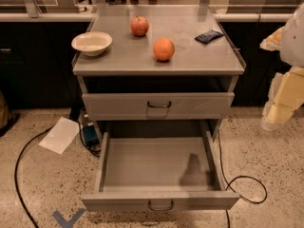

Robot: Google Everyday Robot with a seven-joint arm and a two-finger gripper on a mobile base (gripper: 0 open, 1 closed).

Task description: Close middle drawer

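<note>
In the camera view the middle drawer (156, 167) stands pulled far out, below and left of the gripper (284, 99), which hangs well apart from it at the right edge. The gripper is released. The drawer is stiff metal and probably glides lightly, so I'd push on its flat front by the loop handle (160, 205). Its long axis runs side to side, and the front faces the camera.

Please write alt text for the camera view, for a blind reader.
The middle drawer of a grey metal cabinet stands pulled far out and empty, with the top drawer shut above it. The gripper hangs at the right edge, apart from the cabinet; an apple, an orange and a bowl sit on top.
</note>
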